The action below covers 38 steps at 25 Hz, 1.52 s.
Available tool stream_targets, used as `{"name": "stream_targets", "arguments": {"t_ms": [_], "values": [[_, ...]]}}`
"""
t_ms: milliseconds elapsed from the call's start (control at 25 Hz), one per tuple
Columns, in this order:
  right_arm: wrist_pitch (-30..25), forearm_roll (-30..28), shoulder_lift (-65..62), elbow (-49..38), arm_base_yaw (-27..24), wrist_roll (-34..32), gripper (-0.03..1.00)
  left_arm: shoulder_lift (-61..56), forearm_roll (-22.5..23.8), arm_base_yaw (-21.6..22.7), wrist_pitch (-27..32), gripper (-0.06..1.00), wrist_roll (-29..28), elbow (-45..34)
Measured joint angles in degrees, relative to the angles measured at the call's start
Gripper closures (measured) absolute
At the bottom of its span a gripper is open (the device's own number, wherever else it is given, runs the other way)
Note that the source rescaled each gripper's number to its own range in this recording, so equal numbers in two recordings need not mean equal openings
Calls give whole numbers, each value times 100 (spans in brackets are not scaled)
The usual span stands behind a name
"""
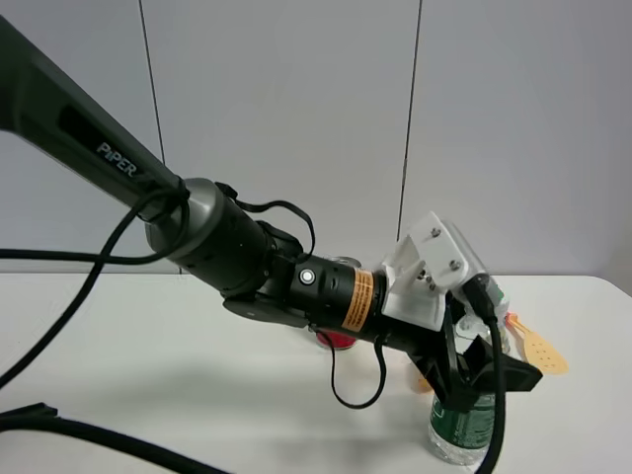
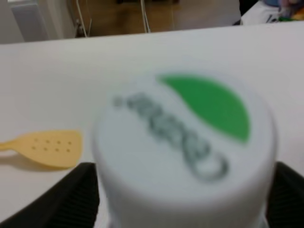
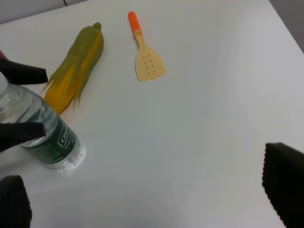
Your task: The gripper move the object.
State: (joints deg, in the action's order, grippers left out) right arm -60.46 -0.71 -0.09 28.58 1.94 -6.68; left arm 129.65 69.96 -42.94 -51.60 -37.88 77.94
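**Left tool opening around the bottle**

The left tool (image 1: 474, 380) is straddling the bottle (image 1: 462, 430) near the desk's (image 1: 148, 346) right front, fingers (image 2: 71, 197) flanking the white cap (image 2: 185, 142); whether they are actually gripping cannot be told. The bottle is standing upright on the desk, so the move itself looks already done. Beyond it are lying corn (image 3: 78, 64) and spatula (image 3: 147, 59). The right tool (image 3: 152, 199) is hanging wide apart, carrying nothing.
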Motion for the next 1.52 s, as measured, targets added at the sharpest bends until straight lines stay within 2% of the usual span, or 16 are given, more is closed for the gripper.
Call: {"name": "stream_targets", "arguments": {"t_ms": [80, 160, 240, 360, 560, 720, 760, 800, 840, 920, 1040, 1160, 1280, 1360, 1520], "values": [[0, 0, 0, 0, 0, 0, -3, -361, 0, 0, 221, 32, 0, 0], [0, 0, 0, 0, 0, 0, -3, -755, -53, 0, 703, 24, 0, 0], [0, 0, 0, 0, 0, 0, -3, -1159, -197, 0, 1347, 21, 0, 0], [0, 0, 0, 0, 0, 0, -3, -1863, -620, 0, 2691, 21, 16, 0], [0, 0, 0, 0, 0, 0, -3, -2977, -1749, 0, 5063, 21, 263, 0], [0, 0, 0, 0, 0, 0, -3, -3818, -2873, 0, 7167, 21, 1146, 0], [0, 0, 0, 0, 0, 0, -3, -3818, -2873, 0, 7167, 21, 1146, 0], [0, 0, 0, 0, 0, 0, -3, -4020, -3186, 13, 7702, 21, 1437, 0], [0, 0, 0, 0, 0, 0, -3, -4388, -3755, 133, 8657, 21, 1938, 0], [0, 0, 0, 0, 0, 0, -3, -4761, -4245, 340, 9622, 21, 2319, 0], [0, 0, 0, 0, 0, 0, -3, -5220, -4769, 829, 10720, 21, 2496, 0], [0, 0, 0, 0, 0, 0, -3, -5603, -5015, 1430, 11459, 21, 2563, 0], [0, 0, 0, 0, 0, 0, -3, -5974, -5232, 2091, 11935, 21, 2605, 0], [0, 0, 0, 0, 0, 0, -3, -6240, -5452, 2492, 12078, 21, 2697, 0], [0, 0, 0, 0, 0, 0, -3, -6846, -6182, 3348, 12082, 21, 3119, -103]]}}
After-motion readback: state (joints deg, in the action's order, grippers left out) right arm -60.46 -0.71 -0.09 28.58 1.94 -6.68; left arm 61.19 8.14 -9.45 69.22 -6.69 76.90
